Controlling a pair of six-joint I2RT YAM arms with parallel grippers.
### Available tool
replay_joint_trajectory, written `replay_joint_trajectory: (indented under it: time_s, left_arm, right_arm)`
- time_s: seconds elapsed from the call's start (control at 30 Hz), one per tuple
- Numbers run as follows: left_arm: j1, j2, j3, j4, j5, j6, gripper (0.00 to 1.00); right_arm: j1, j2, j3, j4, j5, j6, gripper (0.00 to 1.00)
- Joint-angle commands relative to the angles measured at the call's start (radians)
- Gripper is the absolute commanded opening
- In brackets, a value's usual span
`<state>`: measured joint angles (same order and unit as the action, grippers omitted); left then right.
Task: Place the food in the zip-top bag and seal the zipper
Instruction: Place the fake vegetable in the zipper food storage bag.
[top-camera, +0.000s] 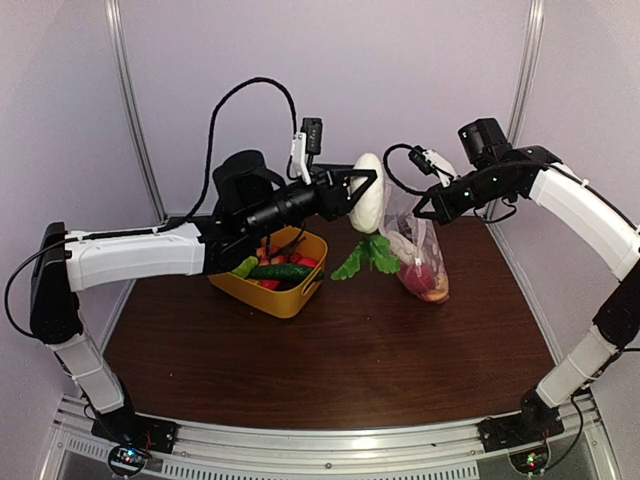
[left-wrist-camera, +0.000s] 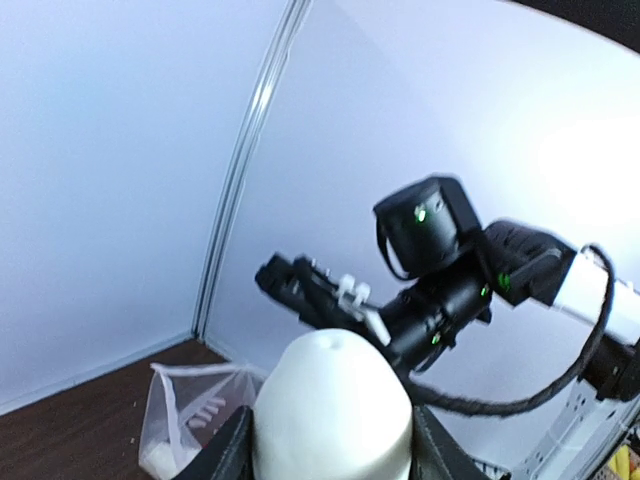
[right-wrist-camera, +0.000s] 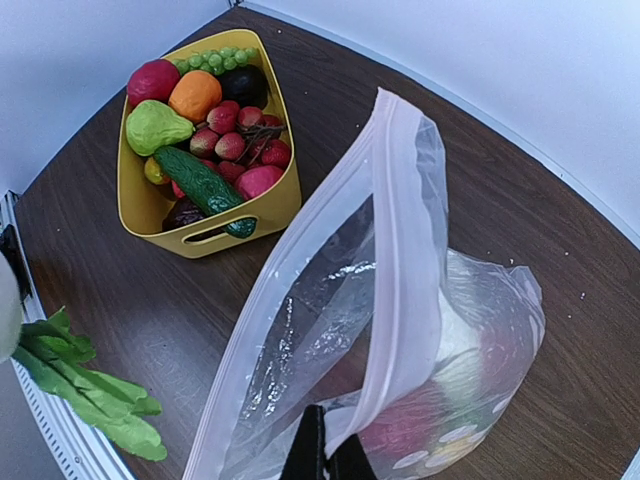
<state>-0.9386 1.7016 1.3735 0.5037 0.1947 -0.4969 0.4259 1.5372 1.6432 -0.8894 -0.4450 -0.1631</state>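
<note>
My left gripper (top-camera: 366, 193) is shut on a white radish (top-camera: 367, 192) with green leaves (top-camera: 367, 255), held in the air just left of the zip-top bag (top-camera: 420, 255). The radish fills the bottom of the left wrist view (left-wrist-camera: 332, 410). My right gripper (right-wrist-camera: 327, 462) is shut on the bag's mouth edge and holds the bag (right-wrist-camera: 400, 330) up and open. The pale zipper (right-wrist-camera: 400, 260) runs along the mouth. Red and pale food (right-wrist-camera: 420, 425) lies inside the bag. More food (right-wrist-camera: 205, 130) fills the yellow tub (right-wrist-camera: 262, 210).
The yellow tub (top-camera: 290, 298) stands at the back left of the brown table (top-camera: 340, 350). White walls close the back and sides. The radish leaves (right-wrist-camera: 75, 385) hang at the left edge of the right wrist view.
</note>
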Motion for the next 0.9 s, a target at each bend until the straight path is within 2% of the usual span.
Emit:
replay_joint_trajectory:
  time_s: [0.0, 0.2, 0.33, 0.43, 0.53, 0.73, 0.87]
  left_arm:
    - [-0.006, -0.001, -0.039, 0.380, -0.102, -0.099, 0.22]
    - [-0.019, 0.069, -0.053, 0.576, -0.251, -0.104, 0.19]
    - [-0.019, 0.129, -0.018, 0.635, -0.318, -0.096, 0.17]
    - [-0.027, 0.173, 0.016, 0.645, -0.409, -0.115, 0.09]
    - [-0.040, 0.219, 0.051, 0.645, -0.508, -0.119, 0.07]
    - [-0.041, 0.326, 0.158, 0.635, -0.575, -0.212, 0.06]
    - [-0.051, 0.378, 0.228, 0.563, -0.630, -0.304, 0.00]
  right_arm:
    - [0.007, 0.004, 0.024, -0.015, 0.001, 0.028, 0.00]
    - [0.009, -0.014, 0.013, -0.010, -0.014, 0.038, 0.00]
    - [0.010, -0.024, 0.009, -0.004, -0.039, 0.046, 0.00]
    - [0.010, -0.040, 0.004, 0.012, -0.053, 0.056, 0.00]
    - [0.010, -0.048, 0.008, 0.020, -0.063, 0.067, 0.00]
    - [0.010, -0.046, 0.006, 0.023, -0.124, 0.079, 0.00]
    - [0.011, -0.049, 0.005, 0.032, -0.133, 0.084, 0.00]
